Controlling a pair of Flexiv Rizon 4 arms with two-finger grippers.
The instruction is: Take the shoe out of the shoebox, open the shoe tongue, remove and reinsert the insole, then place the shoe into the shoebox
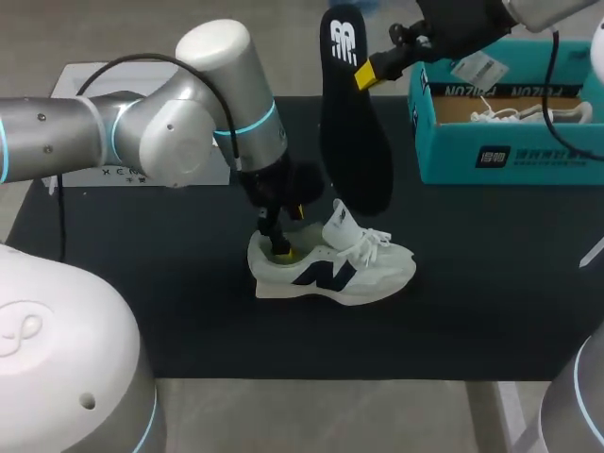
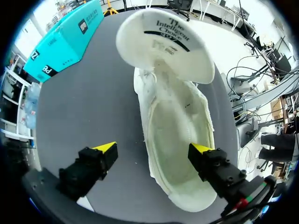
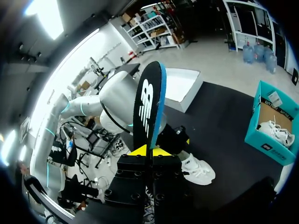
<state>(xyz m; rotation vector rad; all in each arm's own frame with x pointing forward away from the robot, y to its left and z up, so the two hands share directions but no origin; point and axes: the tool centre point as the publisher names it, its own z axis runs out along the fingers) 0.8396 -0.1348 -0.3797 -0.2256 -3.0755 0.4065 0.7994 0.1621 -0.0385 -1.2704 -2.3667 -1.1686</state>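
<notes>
Shoe [image 1: 330, 269] sits mid-table, box [image 1: 491, 156] at two o'clock. Left claw [image 1: 281, 247], open, steadies its heel. Right claw [image 1: 368, 72] pinches the insole [image 1: 354, 142] up at twelve o'clock, ready to go in

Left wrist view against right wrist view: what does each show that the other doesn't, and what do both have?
Only the left wrist view: the shoe with its inside bare, no insole in it, the tongue raised, and the left gripper open at the heel. Only the right wrist view: the insole upright in the right gripper, the left arm, and a second shoe in the shoebox. Both: the shoe, the shoebox, the black mat.
</notes>
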